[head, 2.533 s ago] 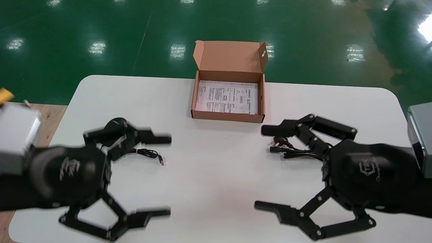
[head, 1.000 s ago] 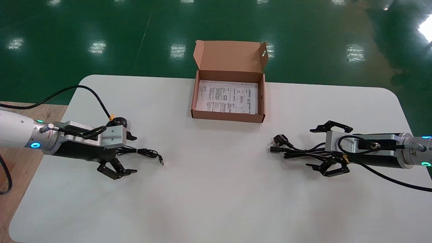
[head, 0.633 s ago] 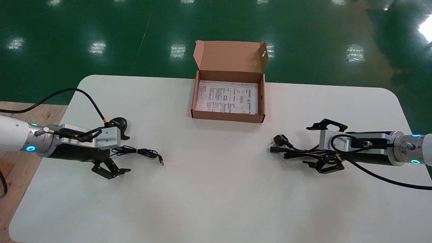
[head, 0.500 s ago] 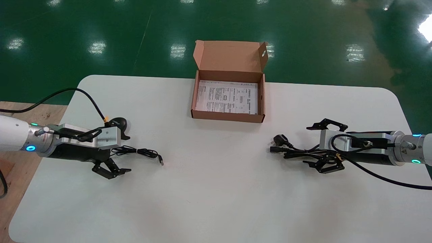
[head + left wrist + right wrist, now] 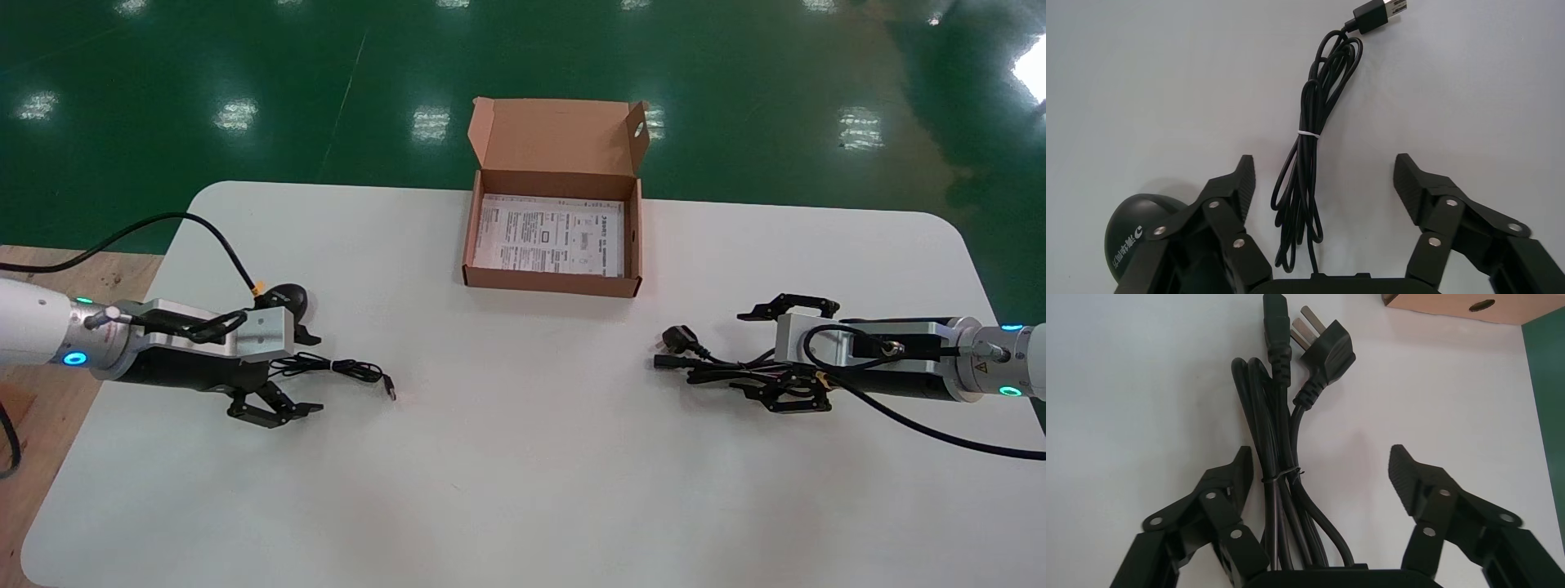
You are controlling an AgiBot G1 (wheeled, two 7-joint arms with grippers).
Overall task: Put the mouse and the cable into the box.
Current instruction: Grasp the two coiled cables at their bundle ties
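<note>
On the bench (image 5: 523, 457), the right hand (image 5: 1320, 465) is spread astride the power cable (image 5: 1281, 416), so I would close near its tie (image 5: 1281, 473); the left hand (image 5: 1324, 177), also spread, straddles only the cord (image 5: 1309, 153), with the mouse (image 5: 1128, 229) outside one finger, so squeeze here, on the cord.

The mouse (image 5: 1125, 236) is seen as black with pale lettering, its black cord (image 5: 1309, 144) bound by a white tie (image 5: 1309, 133). The cable (image 5: 1275, 435) is black, with silvery prongs (image 5: 1306, 321). The brown box (image 5: 547, 282) is lined by a white sheet (image 5: 547, 237), seemingly printed in black. The table (image 5: 523, 457) is white and the floor (image 5: 163, 82) glossy green. The left gripper (image 5: 1324, 168) and right gripper (image 5: 1320, 456) are black
</note>
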